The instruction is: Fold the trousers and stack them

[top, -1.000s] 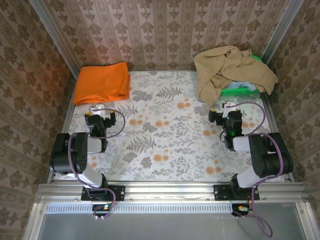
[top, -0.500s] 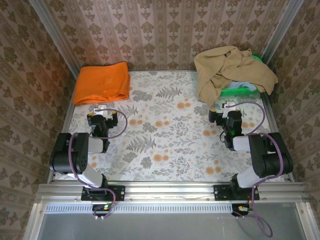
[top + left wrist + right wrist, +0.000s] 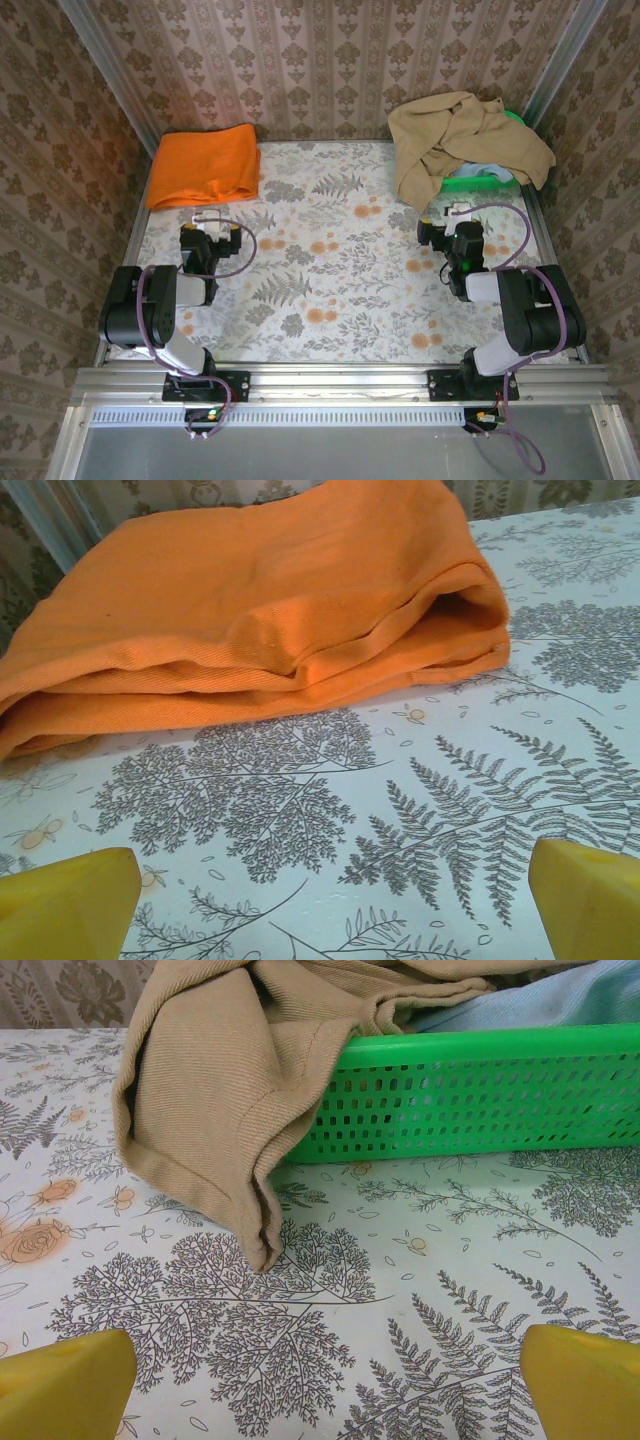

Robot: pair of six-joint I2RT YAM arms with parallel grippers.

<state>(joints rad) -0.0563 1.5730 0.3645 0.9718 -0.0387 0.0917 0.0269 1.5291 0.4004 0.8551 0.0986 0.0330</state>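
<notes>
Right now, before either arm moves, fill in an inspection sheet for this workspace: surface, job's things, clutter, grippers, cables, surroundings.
Surface: floral tablecloth, lying flat.
Job's things: orange trousers, folded, far left corner.
Clutter: tan garment draped over green basket, far right; light blue cloth inside it.
Grippers: left gripper open, facing the trousers, not touching; right gripper open, facing the tan garment, holding nothing.
Cables: purple cables loop along both arms.
Surroundings: patterned walls on three sides; metal rail at the near edge.

The trousers (image 3: 203, 165) lie far left on the table (image 3: 340, 300), a garment (image 3: 450, 135) draping the basket (image 3: 468, 184) far right.
</notes>
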